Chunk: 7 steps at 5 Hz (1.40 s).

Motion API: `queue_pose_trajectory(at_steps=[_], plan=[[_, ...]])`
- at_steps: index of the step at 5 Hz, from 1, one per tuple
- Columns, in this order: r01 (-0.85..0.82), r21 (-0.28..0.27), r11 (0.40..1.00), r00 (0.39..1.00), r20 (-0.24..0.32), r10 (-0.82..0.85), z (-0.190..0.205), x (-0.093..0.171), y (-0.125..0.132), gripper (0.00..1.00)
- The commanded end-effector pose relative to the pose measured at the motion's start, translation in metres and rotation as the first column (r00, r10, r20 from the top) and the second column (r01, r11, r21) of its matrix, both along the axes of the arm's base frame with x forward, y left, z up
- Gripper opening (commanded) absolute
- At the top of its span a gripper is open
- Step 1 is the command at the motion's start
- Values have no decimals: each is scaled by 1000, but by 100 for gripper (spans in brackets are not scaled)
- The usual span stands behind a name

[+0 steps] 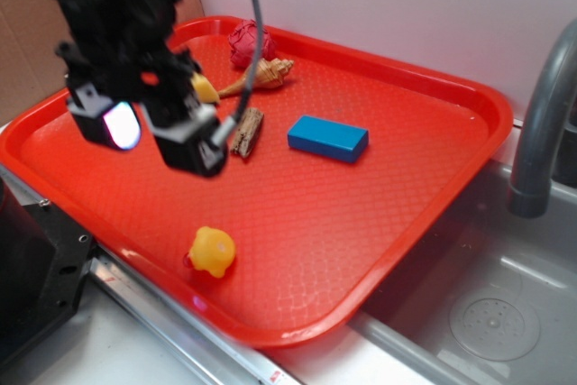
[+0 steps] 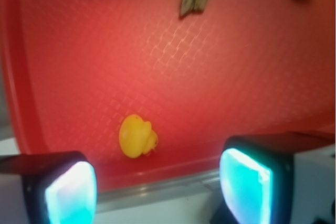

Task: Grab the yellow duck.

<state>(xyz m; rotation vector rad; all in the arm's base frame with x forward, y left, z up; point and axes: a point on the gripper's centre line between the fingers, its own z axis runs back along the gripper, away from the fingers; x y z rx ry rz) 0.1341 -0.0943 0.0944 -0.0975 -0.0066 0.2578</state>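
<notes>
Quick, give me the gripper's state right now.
Gripper: open and holding nothing; the yellow duck sits on the red tray, apart from both fingers.

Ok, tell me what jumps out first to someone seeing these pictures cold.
The bright red tray fills the scene beside a grey sink. Above the tray's far-left part hangs the black pincer, jaws apart and empty. The little yellow duck sits alone near the front rim, well apart from the blue block and the wood piece.
</notes>
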Motion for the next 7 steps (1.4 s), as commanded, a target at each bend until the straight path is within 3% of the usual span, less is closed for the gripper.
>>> queue_pose_trajectory(at_steps=[1,3,4,6,7], plan=[[30,27,999,999,-36,-29,-43,9,-22,100],[71,63,995,994,-88,-65,-70,-2,-34,100],[54,78,995,993,-105,-45,-75,-2,-33,0],[12,97,995,994,-107,-1,-74,3,-27,0],[-26,112,993,998,-59,32,-49,12,-19,0]])
